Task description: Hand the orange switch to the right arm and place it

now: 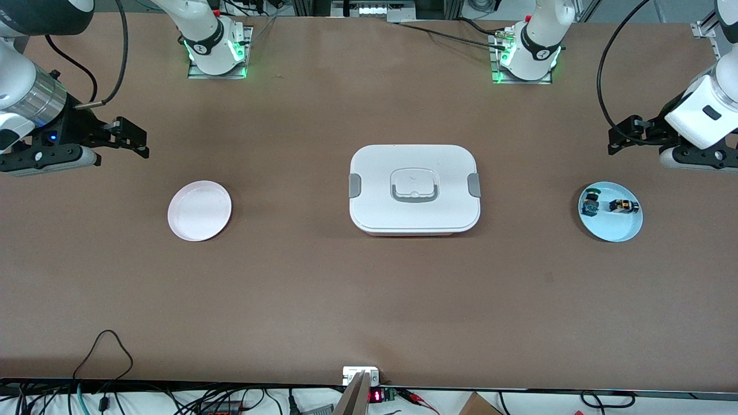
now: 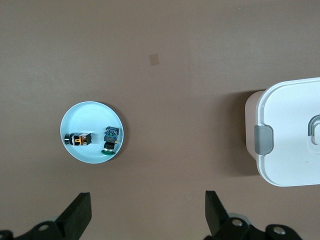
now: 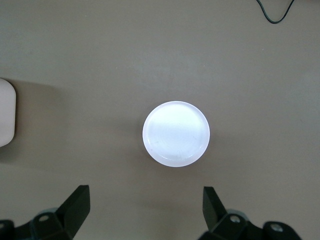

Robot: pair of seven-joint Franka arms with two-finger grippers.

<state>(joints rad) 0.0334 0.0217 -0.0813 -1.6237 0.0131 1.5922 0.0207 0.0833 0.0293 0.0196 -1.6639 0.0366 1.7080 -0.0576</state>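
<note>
Two grippers hang above the table, each with jaws spread wide and holding nothing. At the left edge of the front view, the right gripper (image 1: 134,138) hangs over bare table above the pink plate (image 1: 199,210), which sits at lower left of centre. At frame centre rests the white lidded box (image 1: 414,189) with grey side clips. At the right of the frame lies the blue plate (image 1: 625,227), carrying the green-and-blue switch (image 1: 590,203) and, beside it toward the frame's right edge, the orange switch (image 1: 624,205), lying on its side. The left gripper (image 1: 621,138) hangs over the table just above that plate in the frame, at the right edge.
</note>
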